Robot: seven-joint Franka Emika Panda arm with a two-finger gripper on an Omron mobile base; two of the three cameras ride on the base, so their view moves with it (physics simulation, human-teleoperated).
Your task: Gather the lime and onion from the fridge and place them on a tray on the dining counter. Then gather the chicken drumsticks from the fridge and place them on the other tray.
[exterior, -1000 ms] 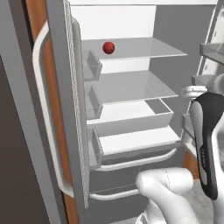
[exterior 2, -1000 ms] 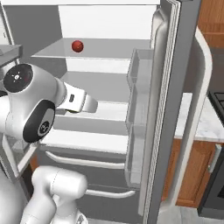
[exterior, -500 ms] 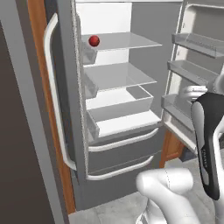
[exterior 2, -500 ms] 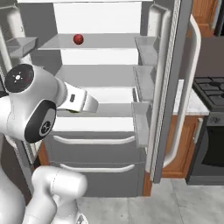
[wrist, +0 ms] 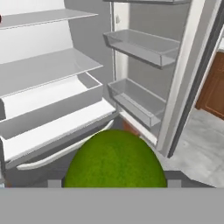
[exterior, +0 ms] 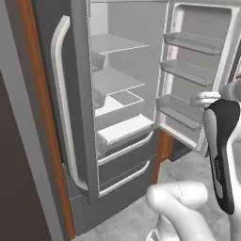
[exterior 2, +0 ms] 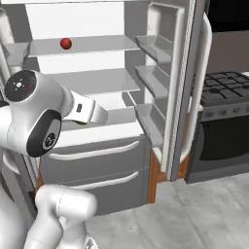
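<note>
Lime (wrist: 114, 159) held between fingers, before open fridge (wrist: 52, 83).

One fridge (exterior 2: 97, 97) stands open, with both of its doors (exterior 2: 182, 87) swung wide. One small dark-red onion (exterior 2: 65, 44) sits on the upper shelf. One bright-green lime (wrist: 114, 159) fills the lower hand view (very close to the camera). Two drawers (exterior 2: 95, 151) sit below the shelves. One stove (exterior 2: 226, 121) stands beside it, apparently with several burners.
</note>
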